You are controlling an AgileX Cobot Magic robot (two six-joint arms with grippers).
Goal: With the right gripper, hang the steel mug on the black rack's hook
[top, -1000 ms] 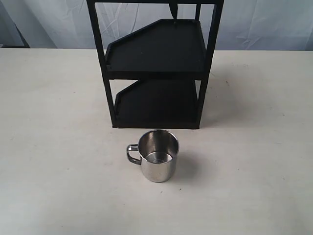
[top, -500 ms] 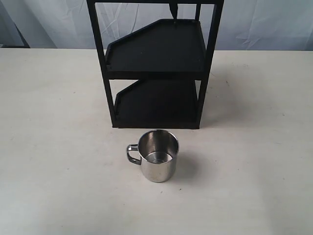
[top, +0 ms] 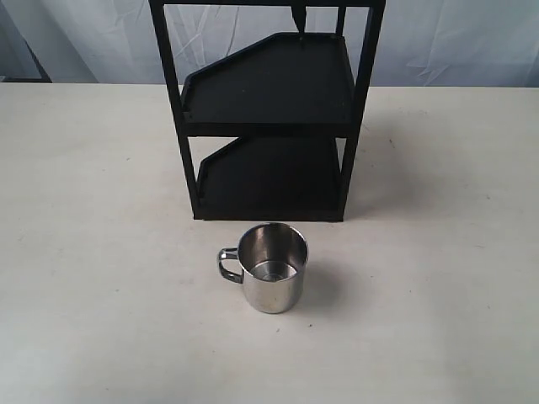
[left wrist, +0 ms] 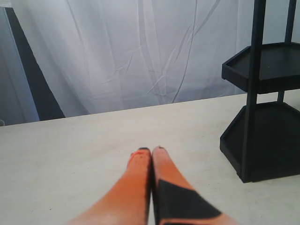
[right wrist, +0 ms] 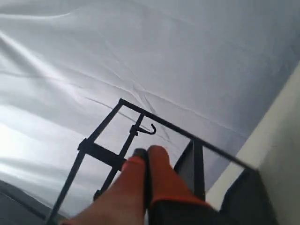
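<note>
The steel mug (top: 272,267) stands upright on the table in the exterior view, just in front of the black rack (top: 269,109), its handle pointing left. Neither gripper shows in that view. In the right wrist view my right gripper (right wrist: 147,152) is shut with nothing between its orange pads, tilted up toward the black rack's top frame (right wrist: 108,157) and its small hook (right wrist: 151,129). In the left wrist view my left gripper (left wrist: 151,151) is shut and empty, well above the table, with the black rack (left wrist: 262,108) off to its side. The mug is out of both wrist views.
A white cloth backdrop (top: 455,42) hangs behind the pale table (top: 93,252). A small dark hook-like piece (top: 297,17) hangs from the rack's top bar.
</note>
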